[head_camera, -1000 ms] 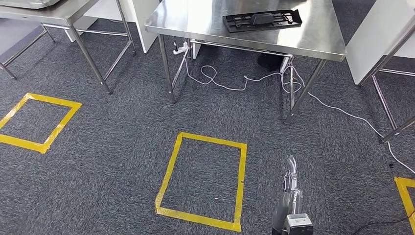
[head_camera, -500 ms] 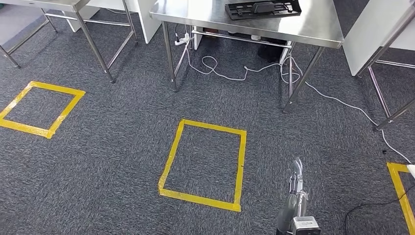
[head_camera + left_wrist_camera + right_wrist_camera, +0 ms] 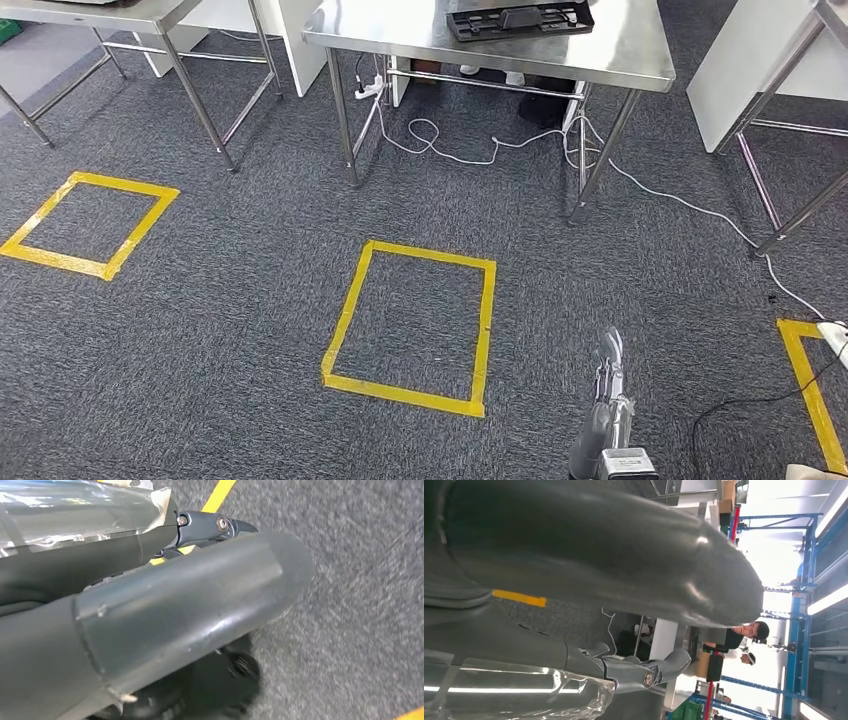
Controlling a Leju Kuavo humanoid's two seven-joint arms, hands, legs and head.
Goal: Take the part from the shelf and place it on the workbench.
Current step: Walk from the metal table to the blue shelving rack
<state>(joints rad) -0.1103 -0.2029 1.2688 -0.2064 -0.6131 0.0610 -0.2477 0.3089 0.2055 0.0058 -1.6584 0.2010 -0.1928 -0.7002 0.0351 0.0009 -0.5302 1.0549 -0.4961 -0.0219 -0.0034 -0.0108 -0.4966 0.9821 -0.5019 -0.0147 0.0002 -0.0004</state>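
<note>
Far left on the grey carpet (image 3: 230, 300) lies a yellow tape square (image 3: 88, 222), with the legs of a steel side table (image 3: 190, 85) above it. The left hand (image 3: 150, 620) hangs over the carpet near a yellow tape line, seen from its wrist camera; its thumb lies straight and a dark finger reaches past it, with nothing in view in its hold, though I cannot tell how wide the fingers (image 3: 210, 527) are set. In the middle lies a second tape square (image 3: 412, 325). Beyond it stands the steel table (image 3: 620, 50), and the black part (image 3: 520, 17) lies flat on its top, near the front edge. White cables (image 3: 450, 150) trail under it. Lower right, the right hand (image 3: 608, 385) hangs over the carpet, fingers (image 3: 644, 672) straight and apart, holding nothing. Far right lies a third tape corner (image 3: 805, 385)
</note>
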